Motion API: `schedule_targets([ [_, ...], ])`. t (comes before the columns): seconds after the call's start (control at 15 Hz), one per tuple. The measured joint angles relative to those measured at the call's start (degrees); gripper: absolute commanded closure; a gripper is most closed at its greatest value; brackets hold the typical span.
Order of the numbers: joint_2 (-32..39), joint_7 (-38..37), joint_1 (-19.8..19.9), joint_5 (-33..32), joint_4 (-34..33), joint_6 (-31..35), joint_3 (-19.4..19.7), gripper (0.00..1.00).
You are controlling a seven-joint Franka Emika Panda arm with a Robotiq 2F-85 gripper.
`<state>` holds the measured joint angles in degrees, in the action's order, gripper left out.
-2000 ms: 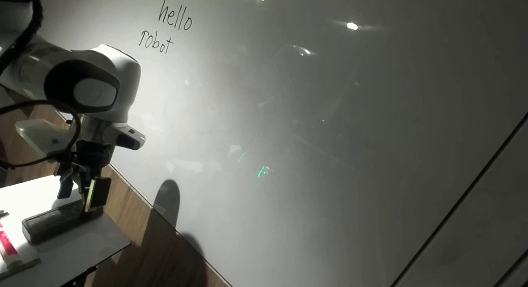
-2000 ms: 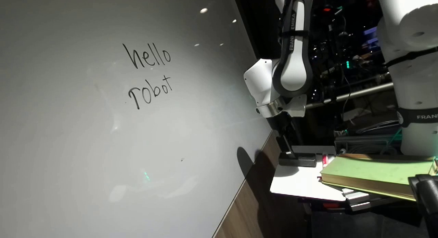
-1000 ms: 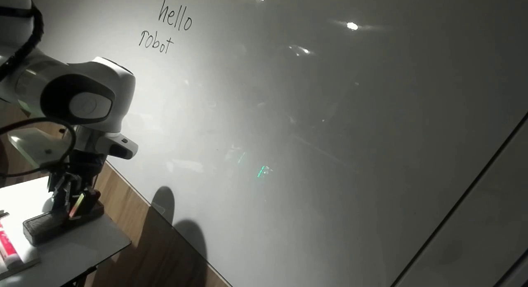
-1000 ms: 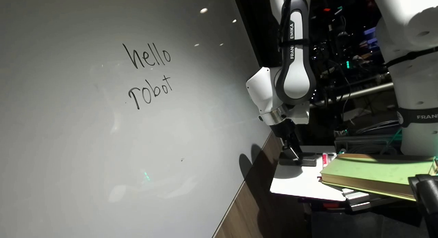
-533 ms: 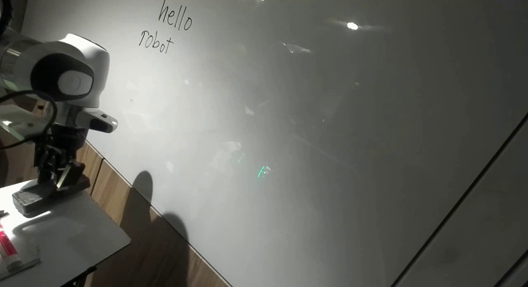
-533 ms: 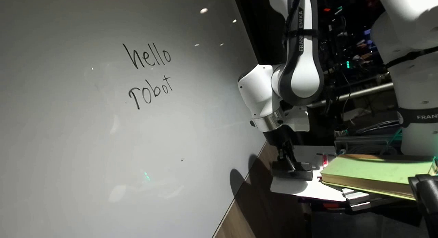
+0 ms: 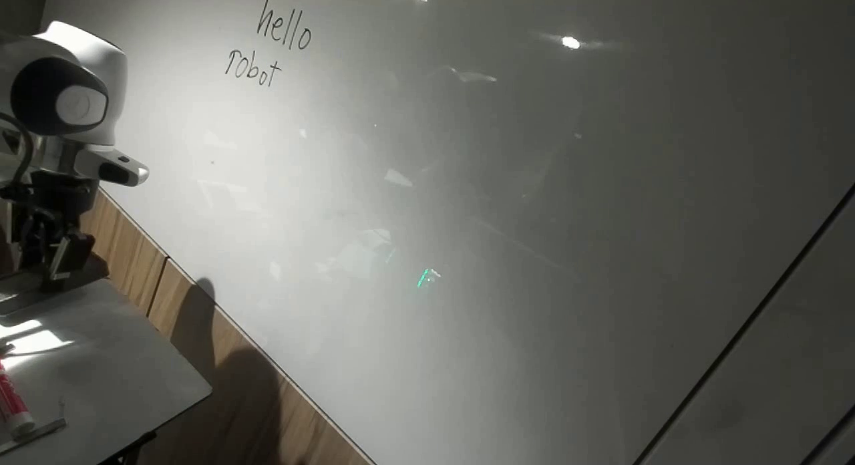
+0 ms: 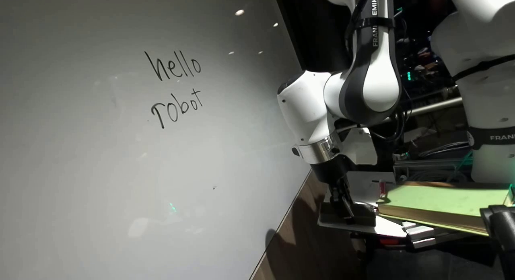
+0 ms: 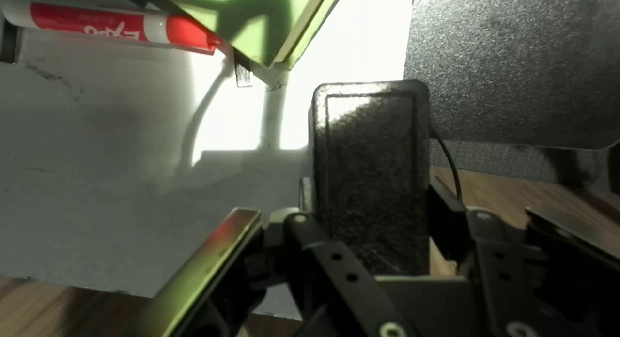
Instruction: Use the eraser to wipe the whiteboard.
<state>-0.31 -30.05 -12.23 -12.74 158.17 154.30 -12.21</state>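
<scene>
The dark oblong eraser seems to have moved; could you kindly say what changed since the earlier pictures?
The black two-fingered hand, open earlier, has closed on the dark grey oblong eraser, lifted it and, in an exterior view, carried it left across the white tabletop. The red-and-white marker and green book stayed put; the grey-white whiteboard still reads "hello robot".

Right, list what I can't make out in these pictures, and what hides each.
Eraser: near end hidden behind the hand in the wrist view; underside faces away from the cameras.
Book: cut off by the top edge of the wrist view.
Marker: cut off by the left edge in an exterior view.
Board: cut off by the left edge in an exterior view.
Background: too dark and blurred in an exterior view.
</scene>
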Motion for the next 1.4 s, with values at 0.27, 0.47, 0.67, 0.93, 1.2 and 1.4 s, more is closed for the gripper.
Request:
schedule_targets([
  [0.27,0.0,0.1,1.7,1.8,-1.2,-0.5,1.3,0.7],
  [0.47,0.0,0.1,2.8,2.0,-2.5,-1.7,2.0,0.7],
  [0.67,0.3,0.1,3.4,2.0,-3.0,-2.3,2.5,0.7],
  [0.93,0.8,0.1,3.6,2.0,-3.1,-2.3,2.9,0.7],
  [1.2,1.2,0.1,3.5,2.0,-3.3,-2.3,2.8,0.2],
  [1.4,1.6,0.1,3.1,2.0,-3.5,-2.3,2.8,0.05],
])
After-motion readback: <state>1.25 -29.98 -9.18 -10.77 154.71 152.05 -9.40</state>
